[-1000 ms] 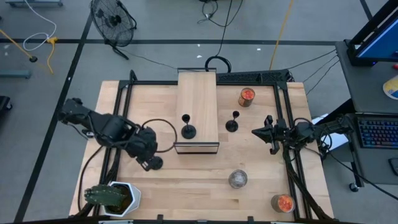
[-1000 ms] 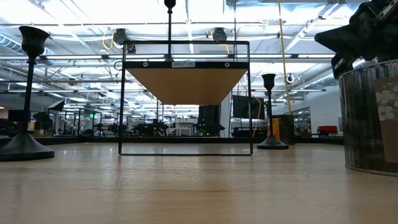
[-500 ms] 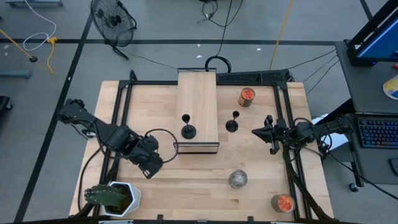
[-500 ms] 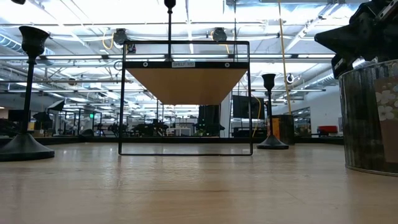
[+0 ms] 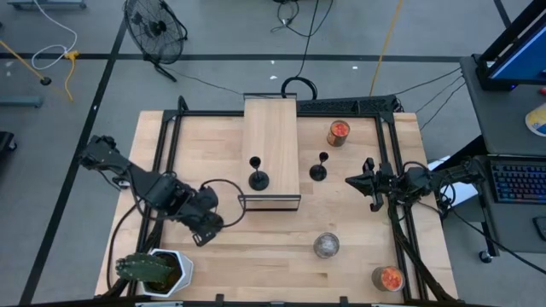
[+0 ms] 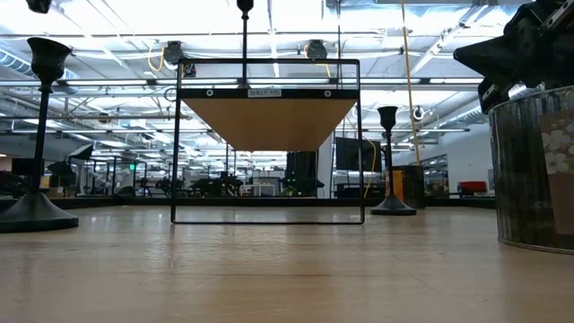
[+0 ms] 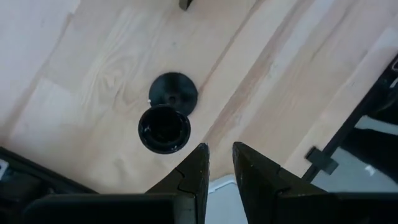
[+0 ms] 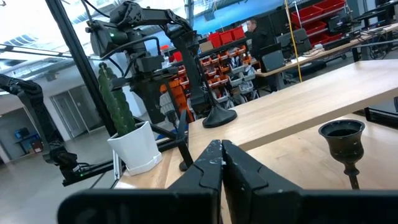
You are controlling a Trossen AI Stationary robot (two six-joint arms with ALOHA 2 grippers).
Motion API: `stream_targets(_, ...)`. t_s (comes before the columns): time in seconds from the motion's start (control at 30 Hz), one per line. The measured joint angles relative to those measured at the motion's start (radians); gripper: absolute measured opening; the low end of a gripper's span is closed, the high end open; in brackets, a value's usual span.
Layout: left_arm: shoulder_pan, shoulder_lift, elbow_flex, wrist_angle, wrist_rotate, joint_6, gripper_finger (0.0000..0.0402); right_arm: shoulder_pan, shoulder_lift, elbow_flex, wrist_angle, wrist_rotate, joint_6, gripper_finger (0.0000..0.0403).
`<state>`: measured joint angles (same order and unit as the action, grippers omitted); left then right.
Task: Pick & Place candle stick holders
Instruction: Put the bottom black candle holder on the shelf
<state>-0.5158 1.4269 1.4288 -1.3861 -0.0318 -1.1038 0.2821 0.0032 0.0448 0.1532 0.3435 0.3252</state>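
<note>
Three black candle stick holders show. One stands on the wooden shelf's top (image 5: 258,177). One stands on the table right of the shelf (image 5: 319,169), and shows in the right wrist view (image 8: 341,142). One stands on its round base at the table's left (image 7: 166,118), (image 6: 40,135). My left gripper (image 7: 219,149) hangs above that last holder, pointing down, a little to one side of its cup, with a narrow gap between its fingers. My right gripper (image 5: 350,181) is shut and empty, held level over the table's right part.
The wooden shelf on a black wire frame (image 5: 271,128) stands at the table's far middle. A round silvery jar (image 5: 326,246) and two glass jars with orange contents (image 5: 339,132), (image 5: 388,278) stand on the right. A potted cactus (image 5: 158,271) stands at the near left corner.
My left gripper has moved a little toward the table's near edge and now covers the left holder in the high view. The holder has stayed upright in place.
</note>
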Motion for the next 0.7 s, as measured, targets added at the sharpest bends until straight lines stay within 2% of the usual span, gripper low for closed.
stream_targets(0.27, -0.008, 0.000, 0.000, 0.001, -0.052, 0.043, 0.0078, 0.000, 0.000, 0.000, 0.000, 0.000, 0.000, 0.0000)
stream_targets(0.7, -0.011, 0.033, 0.001, 0.053, -0.030, 0.061, 0.0078, 0.000, 0.000, 0.000, 0.000, 0.000, 0.000, 0.0000)
